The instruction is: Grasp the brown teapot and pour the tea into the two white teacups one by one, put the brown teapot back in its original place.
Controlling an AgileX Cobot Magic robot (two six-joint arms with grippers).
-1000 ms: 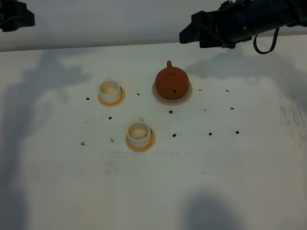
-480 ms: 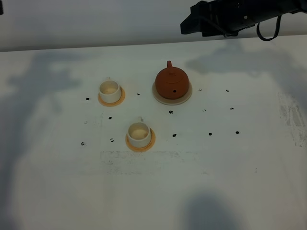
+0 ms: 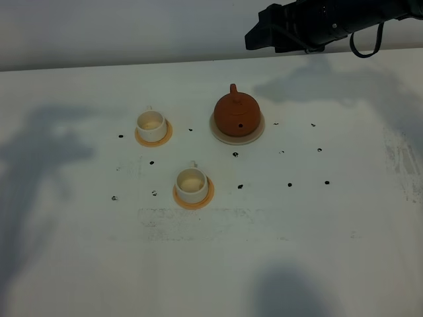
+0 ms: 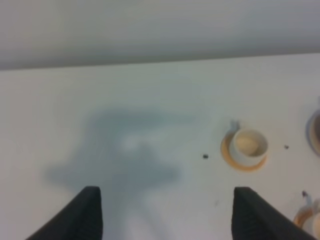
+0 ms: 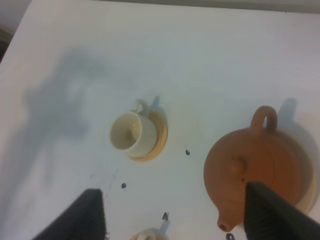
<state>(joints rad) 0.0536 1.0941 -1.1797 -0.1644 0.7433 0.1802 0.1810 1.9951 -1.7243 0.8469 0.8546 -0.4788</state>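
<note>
lab: dot-marked white table point(image 3: 330, 264)

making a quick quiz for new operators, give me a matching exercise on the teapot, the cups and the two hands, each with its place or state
Column one
1. brown teapot
2. teacups
3. right hand
4. left hand

Column two
a. open, empty, raised beyond the teapot
b. on the cream saucer
c. each on an orange-tan coaster
d. open, empty, outside the high view

Pairs: 1-b, 2-c, 3-a, 4-d
</note>
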